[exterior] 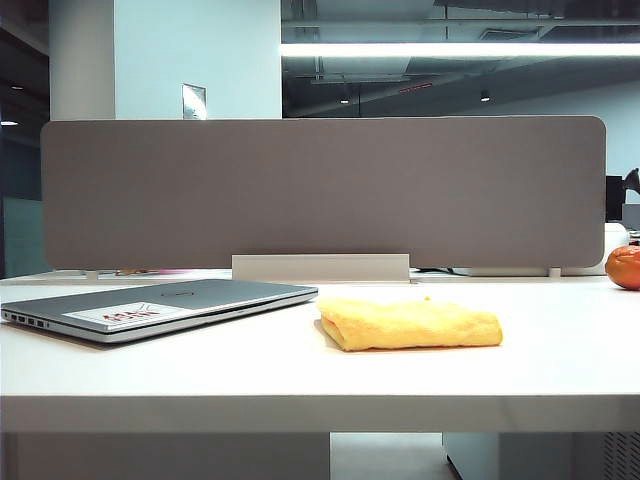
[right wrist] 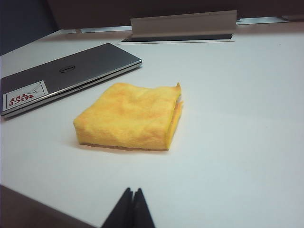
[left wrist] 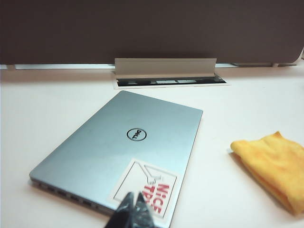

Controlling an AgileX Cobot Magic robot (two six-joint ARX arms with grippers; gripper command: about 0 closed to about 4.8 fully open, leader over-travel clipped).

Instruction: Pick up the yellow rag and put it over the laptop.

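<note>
White table point(exterior: 560, 360) — left gripper point(left wrist: 134, 200), right gripper point(right wrist: 132, 194) closed, empty.

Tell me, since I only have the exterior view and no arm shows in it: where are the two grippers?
Observer: The left gripper hangs short of the closed laptop with the white sticker, fingers together.
Operator: And the right one?
Observer: The right gripper sits low, short of the yellow rag, also shut and empty.
Operator: Any print on that sticker?
Observer: Red letters reading "NICE TRY".
</note>
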